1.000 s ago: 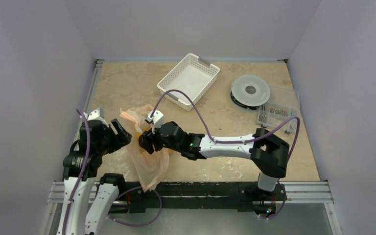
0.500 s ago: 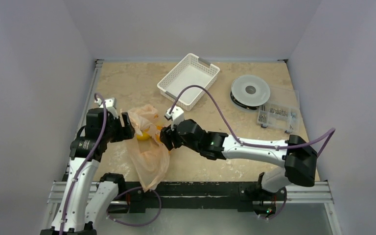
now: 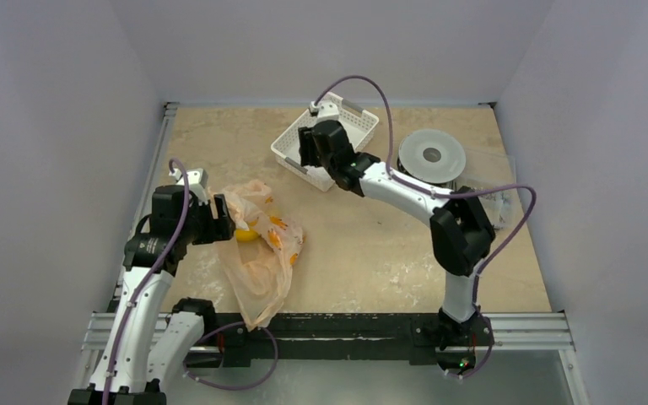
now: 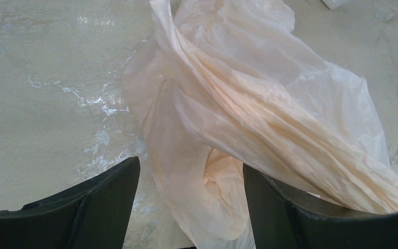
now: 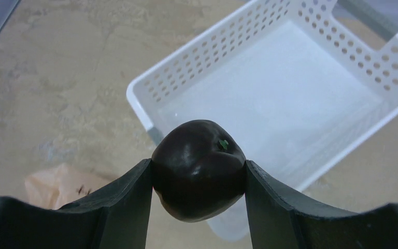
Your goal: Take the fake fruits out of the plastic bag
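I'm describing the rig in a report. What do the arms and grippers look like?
Both arms match: the left arm and right arm have white tubular links between bulky black joint housings. A loose purple cable runs along each. The left gripper and right gripper each have two broad matte-black fingers, with a small white block at the wrist. No markings are legible.

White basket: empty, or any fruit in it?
Empty where visible: white basket floor is bare; dark fruit sits clamped in right end effector.

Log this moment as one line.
left gripper: open, translucent pale-orange plastic bag between jaws | right gripper: shut on dark maroon toy fruit, over edge of white perforated basket
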